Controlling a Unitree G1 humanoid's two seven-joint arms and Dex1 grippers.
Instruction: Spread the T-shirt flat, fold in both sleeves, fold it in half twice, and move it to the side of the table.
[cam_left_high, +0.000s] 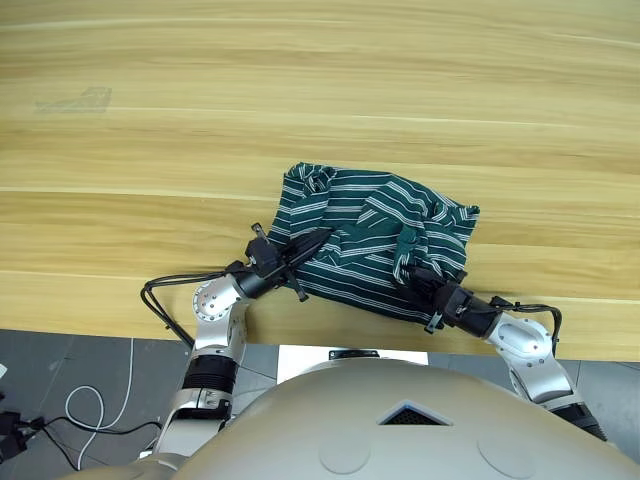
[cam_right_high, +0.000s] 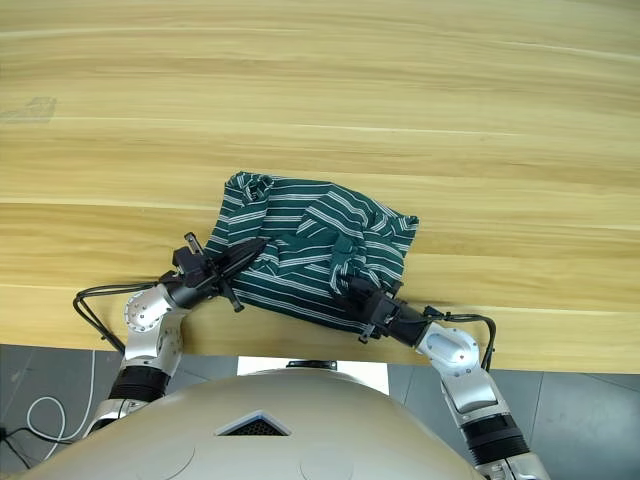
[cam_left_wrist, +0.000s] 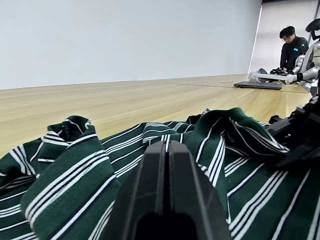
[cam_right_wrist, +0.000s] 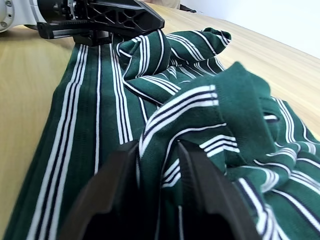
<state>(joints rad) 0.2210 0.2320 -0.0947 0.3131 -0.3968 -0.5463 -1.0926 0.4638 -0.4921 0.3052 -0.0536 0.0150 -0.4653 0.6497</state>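
Right wrist view: T-shirt (cam_right_wrist: 230, 100) fold pinched between right jaws.

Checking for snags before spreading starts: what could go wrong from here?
The T-shirt lies bunched close to the front edge of the table; a pull toward the robot could drag it off. The right gripper pinches a fold, perhaps several layers, so lifting may raise a lump. The left gripper rests shut atop the cloth, seemingly holding only a thin edge, so the shirt may slide rather than spread.
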